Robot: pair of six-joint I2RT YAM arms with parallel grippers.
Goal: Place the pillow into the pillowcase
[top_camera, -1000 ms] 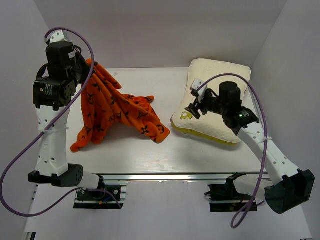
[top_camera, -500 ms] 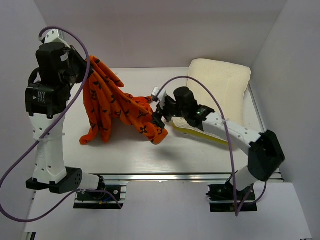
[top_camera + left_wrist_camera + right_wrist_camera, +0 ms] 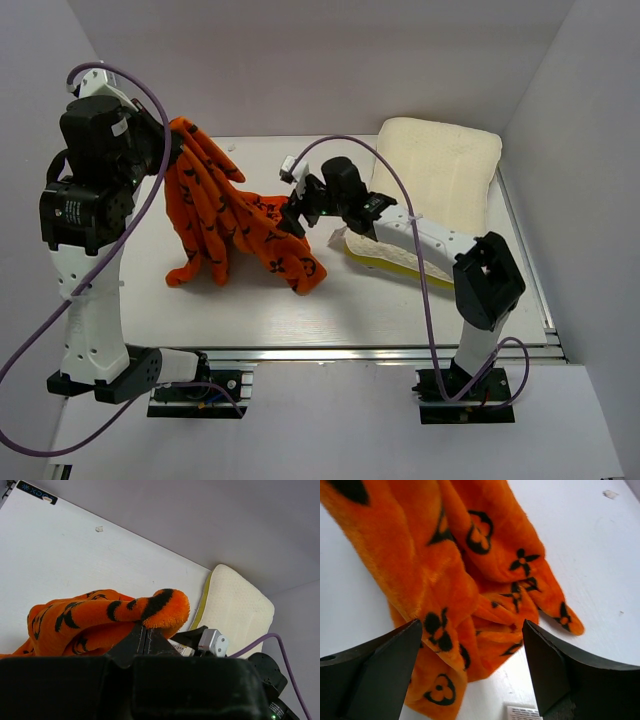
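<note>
Top external, plush orange pillowcase (image 3: 215, 215) hanging in folds, dimpled cream pillow (image 3: 440, 170)

Bright, diffuse light from above leaves soft shadows on the white table (image 3: 380, 310); focus is crisp in most places.

This looks like a robot lab test booth: a white table (image 3: 380, 305) boxed in by plain pale walls (image 3: 320, 60) on the left, right and far sides, with a metal rail (image 3: 330, 353) along its near edge and loose purple cables (image 3: 335, 138).
</note>
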